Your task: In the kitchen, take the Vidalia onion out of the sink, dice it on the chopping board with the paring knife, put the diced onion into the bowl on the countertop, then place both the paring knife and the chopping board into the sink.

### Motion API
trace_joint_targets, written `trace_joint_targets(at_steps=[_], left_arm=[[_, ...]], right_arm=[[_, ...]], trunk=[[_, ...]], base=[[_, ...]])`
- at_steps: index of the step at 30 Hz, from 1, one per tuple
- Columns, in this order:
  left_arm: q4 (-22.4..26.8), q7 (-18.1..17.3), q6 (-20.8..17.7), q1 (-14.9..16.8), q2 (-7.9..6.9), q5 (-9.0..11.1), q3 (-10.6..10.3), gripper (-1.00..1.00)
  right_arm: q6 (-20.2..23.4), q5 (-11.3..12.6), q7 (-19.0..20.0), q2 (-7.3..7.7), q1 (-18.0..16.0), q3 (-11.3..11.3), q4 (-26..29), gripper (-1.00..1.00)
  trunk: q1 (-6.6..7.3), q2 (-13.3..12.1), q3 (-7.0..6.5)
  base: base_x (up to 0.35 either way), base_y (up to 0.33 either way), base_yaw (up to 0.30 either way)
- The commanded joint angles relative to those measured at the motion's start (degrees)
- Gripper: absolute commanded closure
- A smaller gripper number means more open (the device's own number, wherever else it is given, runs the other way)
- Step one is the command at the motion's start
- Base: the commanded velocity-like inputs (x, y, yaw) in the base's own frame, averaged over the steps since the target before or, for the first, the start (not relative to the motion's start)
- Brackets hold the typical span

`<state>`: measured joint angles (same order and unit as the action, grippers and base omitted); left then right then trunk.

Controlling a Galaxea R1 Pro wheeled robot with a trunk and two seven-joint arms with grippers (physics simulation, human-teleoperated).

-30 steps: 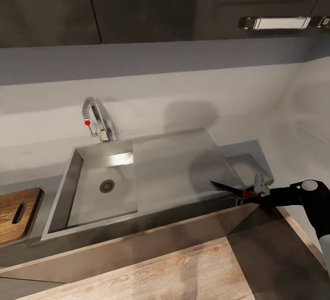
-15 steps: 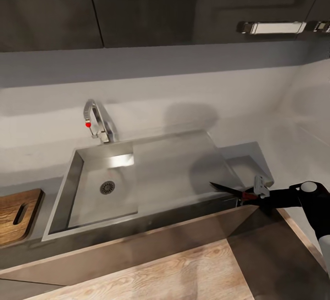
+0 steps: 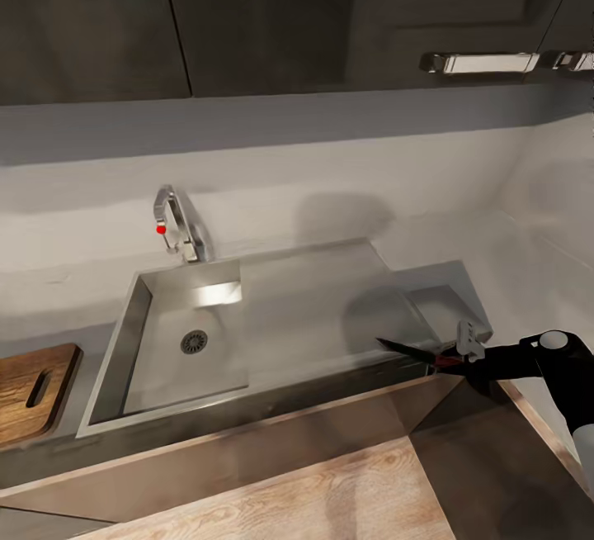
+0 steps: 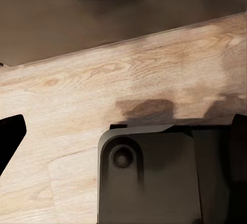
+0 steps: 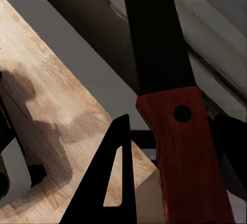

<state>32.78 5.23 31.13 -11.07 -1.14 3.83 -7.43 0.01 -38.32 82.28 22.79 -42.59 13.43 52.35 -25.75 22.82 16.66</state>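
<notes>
Right gripper [image 3: 455, 352] clenched on the paring knife [image 3: 417, 349], low at the right of the head view. Red handle pinched between the fingers; dark blade points left, out over the near right corner of the steel drainboard [image 3: 330, 309]. Whether the blade touches the steel cannot be told. In the right wrist view the paring knife [image 5: 175, 106] runs along the gripper, red handle with one dark rivet hole, blade extending beyond; a black finger [image 5: 116, 183] lies just beside the handle, and light wood floor [image 5: 56, 131] shows below.

Sink [image 3: 124, 333] sits left of the drainboard, joined to it: rectangular basin, round drain [image 3: 194, 342] in the floor. Chrome faucet [image 3: 177, 226] with a small red knob stands at the far edge of the basin.

Chopping board [image 3: 29, 391] lies flat on the grey countertop [image 3: 511, 259], just left of the sink, partly cut by the picture edge, its handle slot toward the sink.

Black upper cabinets [image 3: 264, 20] hang above the pale backsplash, chrome bar handle [image 3: 478, 63] at far right.

Left wrist view: dark gripper body over wood floor [image 4: 103, 90]; left gripper's grip state cannot be told.
</notes>
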Motion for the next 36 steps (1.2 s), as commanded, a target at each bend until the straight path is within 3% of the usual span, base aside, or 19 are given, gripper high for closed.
trace_joint_targets(at_steps=[1,21,26,36], left_arm=[[0.1,0.5,0.1,0.0,-0.09,0.4,-0.5,-1.00],[0.1,0.5,0.1,0.0,-0.09,0.4,-0.5,-1.00],[0.1,0.5,0.1,0.0,-0.09,0.4,-0.5,-1.00],[0.1,0.5,0.1,0.0,-0.09,0.4,-0.5,-1.00]], right_arm=[[0.1,-0.3,0.3,-0.03,0.0,0.1,0.1,1.00],[0.4,-0.2,0.3,-0.08,0.0,0.2,0.6,1.00],[4.8,0.0,0.1,-0.19,0.0,0.5,1.6,1.00],[5.7,0.3,0.1,-2.37,0.0,0.6,4.3,1.00]], trunk=[[-0.04,0.1,0.00],[-0.04,0.1,-1.82],[-0.04,0.1,-2.27],[-0.04,0.1,-3.18]], base=[[0.000,0.000,0.000],[0.000,0.000,0.000],[0.000,0.000,0.000],[-0.135,0.039,0.000]])
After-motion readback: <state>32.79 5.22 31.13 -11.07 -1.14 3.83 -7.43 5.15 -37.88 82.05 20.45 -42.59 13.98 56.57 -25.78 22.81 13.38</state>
